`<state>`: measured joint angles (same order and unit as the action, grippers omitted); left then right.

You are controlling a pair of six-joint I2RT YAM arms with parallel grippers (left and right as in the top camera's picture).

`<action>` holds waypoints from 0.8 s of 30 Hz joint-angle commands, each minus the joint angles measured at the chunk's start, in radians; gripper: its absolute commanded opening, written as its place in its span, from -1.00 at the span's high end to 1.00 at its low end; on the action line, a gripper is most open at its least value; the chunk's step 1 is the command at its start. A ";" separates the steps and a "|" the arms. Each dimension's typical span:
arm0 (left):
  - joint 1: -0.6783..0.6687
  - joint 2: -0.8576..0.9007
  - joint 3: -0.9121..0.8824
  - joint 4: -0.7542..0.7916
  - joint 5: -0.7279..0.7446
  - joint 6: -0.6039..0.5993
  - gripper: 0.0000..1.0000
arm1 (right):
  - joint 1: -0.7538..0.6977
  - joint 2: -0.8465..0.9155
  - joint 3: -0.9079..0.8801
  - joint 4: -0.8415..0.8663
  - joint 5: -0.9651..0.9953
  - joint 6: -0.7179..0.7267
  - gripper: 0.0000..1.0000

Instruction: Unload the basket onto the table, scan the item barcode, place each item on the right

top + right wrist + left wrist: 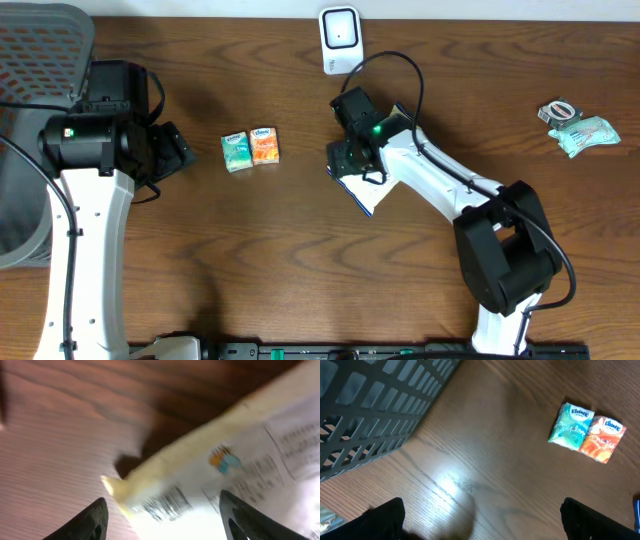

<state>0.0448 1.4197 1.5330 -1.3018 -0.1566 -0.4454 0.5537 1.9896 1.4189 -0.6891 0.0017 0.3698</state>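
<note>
White and glossy with a blue edge, the packet (pixel 363 199) lies flat on the brown wooden bench (pixel 290 270), a little in front of the white scanner (pixel 340 38) that stands at the far edge. In the right wrist view, which is blurred, the packet's printed face shows a barcode (pixel 165 504) near one pale corner.

The right arm (pixel 440 175) reaches from its base at the near right, stretched diagonally toward the middle of the bench, wrist bent down over the packet so that most of it is hidden from above. The right jaws stand well apart and hold nothing. One finger (pixel 90 520) is over bare wood just beside the packet's corner, the other (pixel 250 517) is over its printed face, and the barcode lies between them and beneath.

The left arm (pixel 90 220) runs up the left side, its head turned toward the centre. The left jaws are spread fully wide and empty, and the two dark fingers (pixel 385 520) sit high over bare wood.

There is one packet and one scanner. Two tissue packs lie side by side and touching, one teal (pixel 236 152) and one orange (pixel 264 145), between the two arms and well apart from both. A grey mesh basket (pixel 30 130) sits at the far left. A crumpled green wrapper (pixel 588 133) lies at the far right.
</note>
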 commanded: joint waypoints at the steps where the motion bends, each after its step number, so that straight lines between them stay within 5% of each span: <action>1: 0.005 0.004 0.003 -0.003 -0.010 -0.009 -0.96 | -0.005 0.006 -0.003 -0.056 0.045 -0.003 -0.33; 24: 0.005 0.004 0.003 -0.003 -0.010 -0.009 -0.95 | -0.008 -0.160 0.009 -0.337 0.053 0.019 -0.23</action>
<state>0.0448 1.4197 1.5330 -1.3018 -0.1566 -0.4454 0.5510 1.9011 1.4189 -1.0195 0.0353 0.3752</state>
